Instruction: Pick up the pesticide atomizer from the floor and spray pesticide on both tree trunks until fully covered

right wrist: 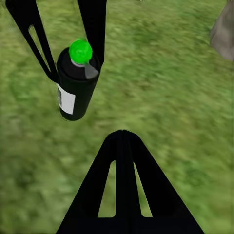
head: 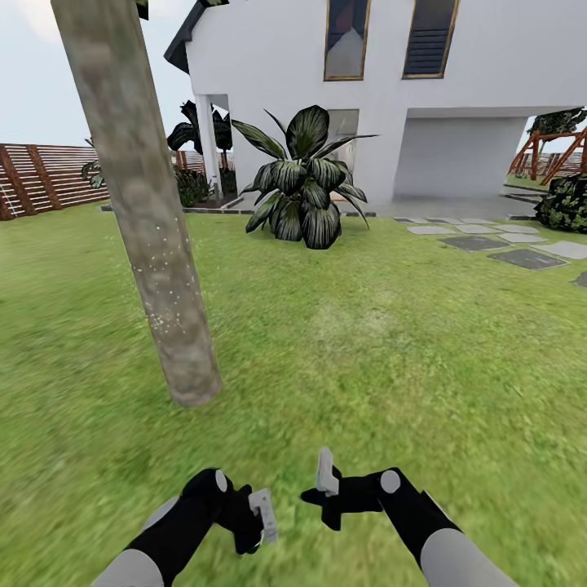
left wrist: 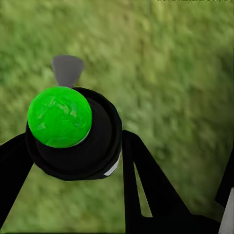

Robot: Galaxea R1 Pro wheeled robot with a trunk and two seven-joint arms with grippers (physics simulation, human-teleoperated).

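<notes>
A thick mottled grey-brown tree trunk (head: pixel 155 244) rises from the lawn at the left, leaning slightly. Tiny white specks of pesticide (head: pixel 167 293) dot its middle part. My left gripper (head: pixel 259 514) is low at the front, well short of the trunk's base, and is shut on the pesticide atomizer (left wrist: pixel 73 141). It is a black bottle with a green top and a white label (right wrist: pixel 73 83), clamped between the left gripper's dark fingers (right wrist: pixel 95 29). My right gripper (head: pixel 326 473) hovers beside it over the grass. Its fingers (right wrist: pixel 122 141) are shut together and hold nothing. The trunk's base (right wrist: pixel 224 29) shows at the edge of the right wrist view.
A big dark-leaved plant (head: pixel 303 183) stands ahead in front of a white house (head: pixel 456 98). Grey stepping stones (head: pixel 522 257) lie at the right, near a round bush (head: pixel 567 204). A brown slat fence (head: pixel 49 175) runs along the far left. Open lawn (head: pixel 391 350) spreads ahead.
</notes>
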